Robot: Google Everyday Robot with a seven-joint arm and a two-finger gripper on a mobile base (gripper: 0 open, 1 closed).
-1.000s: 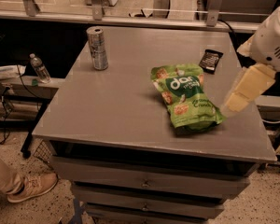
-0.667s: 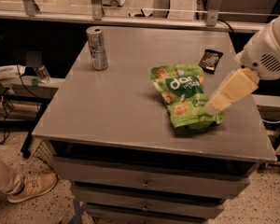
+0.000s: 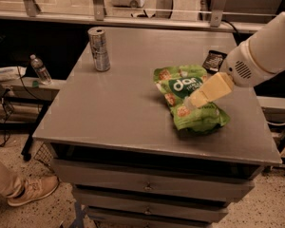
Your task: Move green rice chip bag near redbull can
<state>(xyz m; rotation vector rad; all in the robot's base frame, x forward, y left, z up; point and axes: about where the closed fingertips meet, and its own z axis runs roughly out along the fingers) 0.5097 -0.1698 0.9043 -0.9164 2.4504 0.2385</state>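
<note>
My gripper (image 3: 199, 98) hangs low over the green rice chip bag (image 3: 179, 87), right of centre on the table (image 3: 118, 108); open or closed, I can't tell. 1 redbull can (image 3: 99, 49) stands back-left, well apart, with bare tabletop between. 1 black packet (image 3: 213, 61) lies behind the bag, and 1 water bottle (image 3: 40, 70) stands off-table left.

The pale yellow gripper (image 3: 194, 100) on the big white arm sits low over the crinkly bright green chip bag (image 3: 199, 120), on the right side of the flat grey table top (image 3: 123, 113). From the bag to the tall slim silver can (image 3: 99, 49) in the back left corner runs a wide bare stretch of table, open for a gripper to pass. The front left part is bare too. A small flat black packet (image 3: 213, 61) lies just behind the bag, close to the arm.
</note>
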